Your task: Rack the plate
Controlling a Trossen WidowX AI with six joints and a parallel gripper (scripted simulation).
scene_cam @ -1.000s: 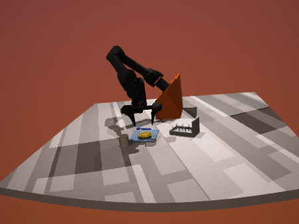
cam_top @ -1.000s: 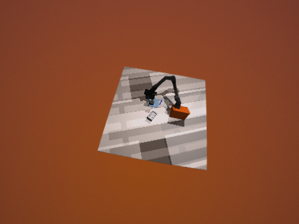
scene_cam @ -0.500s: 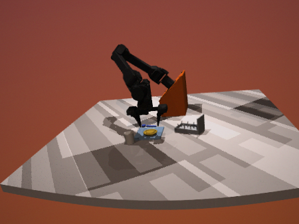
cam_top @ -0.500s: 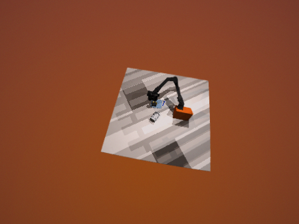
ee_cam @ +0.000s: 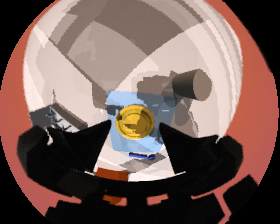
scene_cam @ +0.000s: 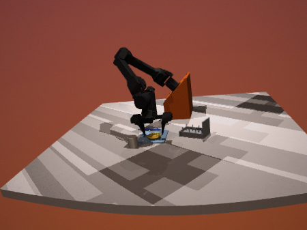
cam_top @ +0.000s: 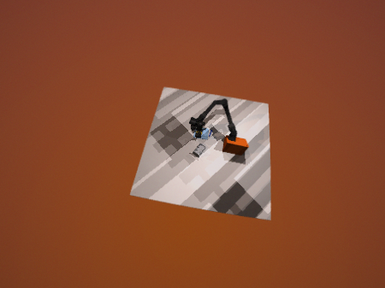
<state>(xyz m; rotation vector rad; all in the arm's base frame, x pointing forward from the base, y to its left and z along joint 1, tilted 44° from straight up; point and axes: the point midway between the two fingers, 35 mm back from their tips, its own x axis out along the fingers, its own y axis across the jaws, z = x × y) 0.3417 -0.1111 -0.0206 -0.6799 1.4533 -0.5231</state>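
Note:
The yellow plate (scene_cam: 153, 136) (ee_cam: 135, 122) lies flat on a light blue mat (cam_top: 206, 134) (scene_cam: 164, 136) (ee_cam: 120, 145). My gripper (scene_cam: 153, 134) (ee_cam: 135, 123) is open and points down over the plate, with one fingertip on each side of it in the wrist view. The fingers are low, near the plate's height, and hold nothing; whether they touch its rim cannot be told. The grey dish rack (cam_top: 199, 149) (scene_cam: 206, 127) (ee_cam: 39, 119) stands apart from the mat, to its right in the exterior view. Its slots hold no plate.
A brownish-grey cylinder (scene_cam: 132, 141) (ee_cam: 202, 85) stands close beside the mat, on the side away from the rack. A small dark blue utensil (ee_cam: 141, 156) lies by the mat's edge nearest the base. The orange arm base (cam_top: 235, 145) (scene_cam: 183, 102) stands behind.

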